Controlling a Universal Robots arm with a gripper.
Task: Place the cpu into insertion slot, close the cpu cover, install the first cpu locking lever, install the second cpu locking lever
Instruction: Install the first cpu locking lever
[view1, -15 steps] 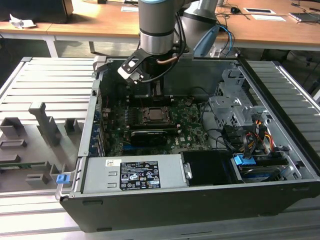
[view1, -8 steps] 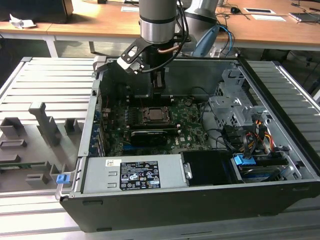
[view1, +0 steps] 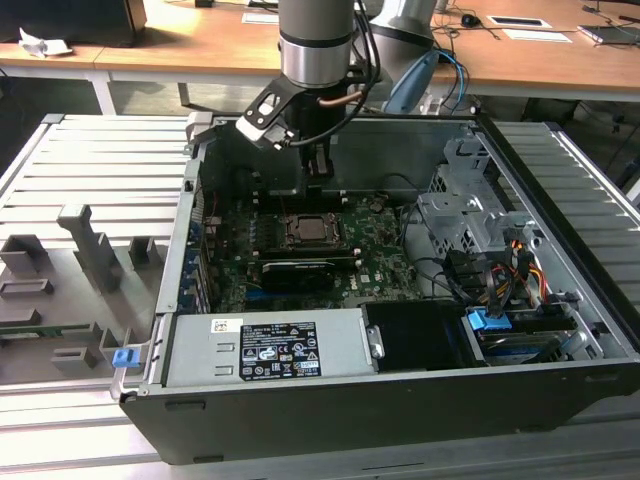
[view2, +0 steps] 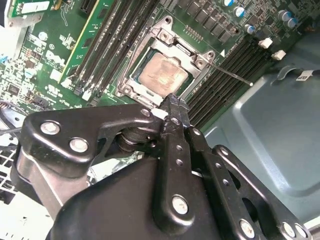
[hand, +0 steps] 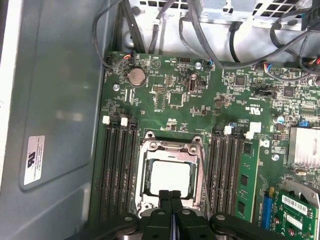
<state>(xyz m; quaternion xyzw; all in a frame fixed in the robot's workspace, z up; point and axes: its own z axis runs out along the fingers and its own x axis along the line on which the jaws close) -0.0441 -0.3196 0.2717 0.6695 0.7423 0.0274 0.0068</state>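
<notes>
Currently the end effector is seen in both wrist views with its fingers pressed together. Nothing is visibly pinched between them. Its tips hang in the air above the insertion slot, clear of the frame.

The cpu is seated in the slot, silvery face up and lying flat. The cpu cover appears to be folded down around it, with the chip showing through its window. A thin locking lever is seen angled out from the slot corner, over the memory slots. It is judged not to be latched.

Handling, as judged:
- The cpu is taken to be light, thin, stiff and fragile. Its tan contact face and the slot pins would be easily damaged. It is best held by two opposite edges only and never slid sideways in the slot.
- The cover is thin sheet metal, rigid but a little springy at its hinge. It is best pressed on its solid rim, not across the window.
- The lever is a slim steel rod, smooth and springy, so it is likely to slip off closed fingertips. It is best caught near its free bent end, where leverage is greatest.

The motherboard around the slot is crowded with small parts, so little room is left for side travel.
</notes>
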